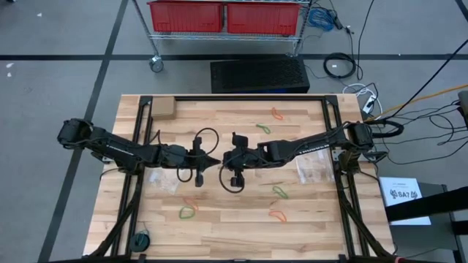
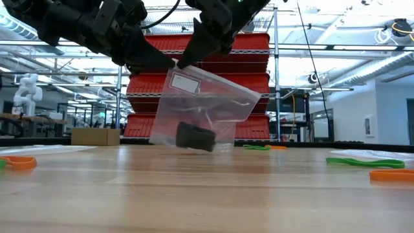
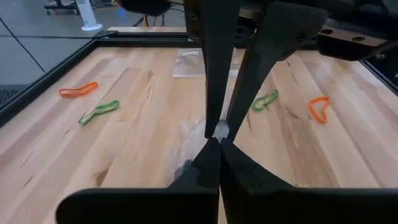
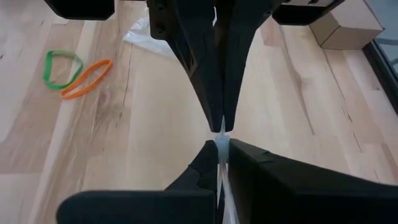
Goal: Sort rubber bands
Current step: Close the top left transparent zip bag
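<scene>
A clear zip bag [image 2: 213, 103] with a dark bundle [image 2: 195, 136] at its bottom hangs over the middle of the table. My left gripper [image 1: 211, 160] and my right gripper [image 1: 225, 159] meet tip to tip above it, both shut on its top. Whether the bag's lower edge touches the wood does not show. Loose rubber bands lie flat on the table: green [image 1: 263, 128] and orange [image 1: 277, 114] at the far side, green [image 1: 280, 192] and orange [image 1: 276, 215] at the near right, green [image 1: 188, 212] and orange [image 1: 191, 201] at the near left. My left gripper pinches the bag's top edge at its upper left corner [image 2: 169, 66] between its two fingers, slanting down from the table's left. The bag hangs tilted below the fingers. My right gripper pinches the same top edge [image 2: 184, 63] right beside the left one, slanting down from the table's right. The thin clear film [image 4: 222, 186] runs down between its fingers.
Two more clear bags lie flat on the table, one left of centre [image 1: 162, 179] and one at the right [image 1: 314, 169]. A cardboard box [image 1: 162, 107] stands at the far left corner. A dark round object [image 1: 141, 239] sits at the near left edge.
</scene>
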`<state>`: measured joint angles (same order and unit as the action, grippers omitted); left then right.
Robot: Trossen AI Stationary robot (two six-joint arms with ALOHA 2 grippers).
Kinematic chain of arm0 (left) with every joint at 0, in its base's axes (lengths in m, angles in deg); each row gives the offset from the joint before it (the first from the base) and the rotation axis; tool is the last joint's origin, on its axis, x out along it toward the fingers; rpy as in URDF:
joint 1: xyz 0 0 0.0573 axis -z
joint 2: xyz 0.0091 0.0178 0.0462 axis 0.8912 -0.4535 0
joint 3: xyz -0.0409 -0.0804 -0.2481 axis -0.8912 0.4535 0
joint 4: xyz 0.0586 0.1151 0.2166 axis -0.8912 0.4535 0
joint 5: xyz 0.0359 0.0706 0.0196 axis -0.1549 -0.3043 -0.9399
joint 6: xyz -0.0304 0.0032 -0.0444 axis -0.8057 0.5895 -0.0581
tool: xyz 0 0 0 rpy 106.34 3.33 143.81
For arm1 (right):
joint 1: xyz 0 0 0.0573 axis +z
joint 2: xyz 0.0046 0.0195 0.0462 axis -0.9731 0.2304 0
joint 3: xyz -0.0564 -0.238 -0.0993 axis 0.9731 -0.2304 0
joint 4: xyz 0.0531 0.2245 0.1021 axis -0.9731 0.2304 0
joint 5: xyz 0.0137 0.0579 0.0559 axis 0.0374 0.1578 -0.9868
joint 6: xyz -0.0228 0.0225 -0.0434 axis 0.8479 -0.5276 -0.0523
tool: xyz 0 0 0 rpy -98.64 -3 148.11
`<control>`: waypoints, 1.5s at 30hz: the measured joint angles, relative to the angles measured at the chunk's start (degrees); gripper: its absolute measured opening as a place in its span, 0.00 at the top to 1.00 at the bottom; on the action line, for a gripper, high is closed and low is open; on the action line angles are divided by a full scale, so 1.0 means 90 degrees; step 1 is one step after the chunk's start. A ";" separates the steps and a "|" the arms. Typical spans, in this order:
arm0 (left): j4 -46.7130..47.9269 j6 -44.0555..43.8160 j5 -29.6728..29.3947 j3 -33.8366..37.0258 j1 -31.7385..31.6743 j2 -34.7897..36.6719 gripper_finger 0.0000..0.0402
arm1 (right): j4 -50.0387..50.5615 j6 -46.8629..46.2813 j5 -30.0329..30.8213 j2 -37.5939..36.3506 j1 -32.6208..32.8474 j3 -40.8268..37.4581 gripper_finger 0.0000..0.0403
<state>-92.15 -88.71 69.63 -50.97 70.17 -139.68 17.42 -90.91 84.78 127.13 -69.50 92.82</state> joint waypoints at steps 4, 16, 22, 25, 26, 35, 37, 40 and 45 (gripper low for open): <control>-0.0019 0.0107 -0.0005 0.0000 0.0000 0.0010 1.00 | 0.0126 -0.0070 0.0027 0.0000 -0.0001 0.0012 1.00; -0.0005 0.0119 -0.0120 -0.0012 -0.0005 0.0131 1.00 | 0.0744 -0.0306 0.0002 0.0012 0.0024 -0.0010 1.00; 0.0123 0.0102 0.0471 -0.0010 -0.0005 0.0124 0.95 | 0.0529 -0.0250 -0.0005 0.0012 0.0050 -0.0010 1.00; 0.0136 0.0095 0.0554 -0.0010 0.0000 0.0121 0.87 | 0.0388 -0.0180 -0.0010 0.0011 0.0053 -0.0010 1.00; 0.0125 0.0034 0.0552 -0.0010 0.0000 0.0121 0.84 | 0.0341 -0.0158 -0.0012 0.0011 0.0053 -0.0010 1.00; 0.0146 -0.0402 0.0433 -0.0010 -0.0005 0.0119 0.62 | 0.0204 -0.0110 -0.0016 0.0012 0.0089 -0.0010 1.00; 0.0183 -0.0409 0.0414 -0.0010 -0.0007 0.0119 0.60 | 0.0114 -0.0083 -0.0020 0.0011 0.0089 -0.0008 1.00; 0.0186 -0.0559 0.0408 -0.0010 -0.0007 0.0073 0.60 | 0.0017 -0.0028 -0.0023 0.0010 0.0089 -0.0005 1.00; 0.0187 -0.0563 0.0333 -0.0010 -0.0005 -0.0136 0.60 | 0.0059 0.0014 -0.0029 0.0010 0.0089 0.0141 1.00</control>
<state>-90.46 -93.78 72.63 -51.05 70.12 -140.90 17.95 -90.78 84.52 127.22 -68.69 94.10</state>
